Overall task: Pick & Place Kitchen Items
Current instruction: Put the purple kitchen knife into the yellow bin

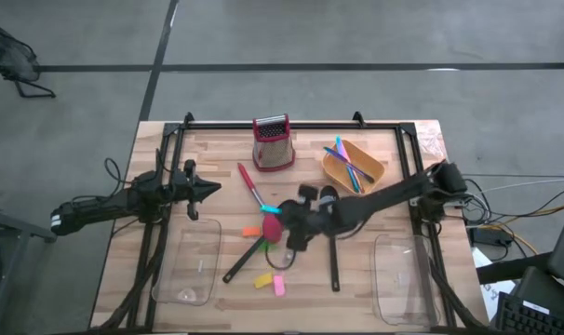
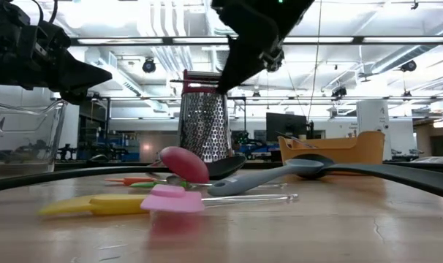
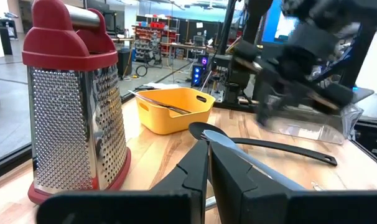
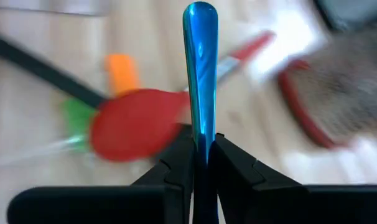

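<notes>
My right gripper (image 4: 201,149) is clamped on a thin blue stick (image 4: 200,68), jaws pressed tight against its sides, the stick standing up out between them. I'm holding it above the table's middle, over the red-headed spoon (image 1: 271,229) lying on the wood. Near it: an orange piece (image 1: 252,232), a green piece (image 4: 76,115), and a long black spoon (image 1: 248,260) angled toward the near edge. Yellow piece (image 1: 262,280) and pink piece (image 1: 279,286) lie just beside each other, closer to the front. Another long black spoon (image 1: 334,265) lies to the right. More coloured sticks rest in the bowl (image 1: 368,175) at the back, beside the grater (image 1: 274,142). No readable writing on anything. My left gripper (image 1: 208,189) waits at the left, fingers (image 3: 195,171) closed together, empty.
</notes>
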You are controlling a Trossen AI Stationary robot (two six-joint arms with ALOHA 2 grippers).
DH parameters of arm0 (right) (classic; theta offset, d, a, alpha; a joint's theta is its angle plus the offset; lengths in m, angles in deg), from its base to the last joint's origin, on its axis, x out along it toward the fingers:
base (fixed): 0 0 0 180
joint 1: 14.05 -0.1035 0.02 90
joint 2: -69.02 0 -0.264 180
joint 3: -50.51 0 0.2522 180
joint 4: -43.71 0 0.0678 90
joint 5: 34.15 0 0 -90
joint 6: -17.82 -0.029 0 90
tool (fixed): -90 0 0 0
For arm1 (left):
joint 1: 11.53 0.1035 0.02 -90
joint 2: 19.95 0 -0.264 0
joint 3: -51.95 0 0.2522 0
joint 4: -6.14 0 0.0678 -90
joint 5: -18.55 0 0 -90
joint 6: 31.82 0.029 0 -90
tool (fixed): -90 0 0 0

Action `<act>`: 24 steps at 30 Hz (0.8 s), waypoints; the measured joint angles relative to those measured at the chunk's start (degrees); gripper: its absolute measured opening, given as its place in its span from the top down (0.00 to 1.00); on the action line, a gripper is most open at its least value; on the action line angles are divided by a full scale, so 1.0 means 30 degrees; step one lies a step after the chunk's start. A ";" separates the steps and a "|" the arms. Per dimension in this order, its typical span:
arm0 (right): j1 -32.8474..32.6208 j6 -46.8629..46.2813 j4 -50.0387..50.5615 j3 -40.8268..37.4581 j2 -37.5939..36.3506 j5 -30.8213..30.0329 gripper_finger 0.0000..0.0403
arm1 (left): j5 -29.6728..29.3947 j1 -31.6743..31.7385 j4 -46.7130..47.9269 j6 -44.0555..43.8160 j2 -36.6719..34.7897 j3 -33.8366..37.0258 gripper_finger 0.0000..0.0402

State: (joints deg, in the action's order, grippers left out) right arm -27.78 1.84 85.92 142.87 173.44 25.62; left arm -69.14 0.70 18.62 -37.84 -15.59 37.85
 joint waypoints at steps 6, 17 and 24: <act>0.1709 -0.1976 0.2857 -0.0030 -0.1881 -0.2007 0.91 | 0.0002 0.0000 0.0000 0.0001 0.0000 0.0000 0.94; 0.4943 -0.4024 0.4448 -0.1299 -0.3401 -0.4143 0.88 | 0.0003 0.0007 -0.0007 -0.0001 0.0055 0.0000 0.94; 0.6575 -0.4207 0.4409 -0.2808 -0.3540 -0.5562 0.89 | 0.0003 0.0001 0.0000 -0.0006 0.0102 0.0000 0.94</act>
State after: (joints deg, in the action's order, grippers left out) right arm -8.05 -10.78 99.15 134.44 162.82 8.93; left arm -69.13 0.70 18.62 -37.86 -15.29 37.85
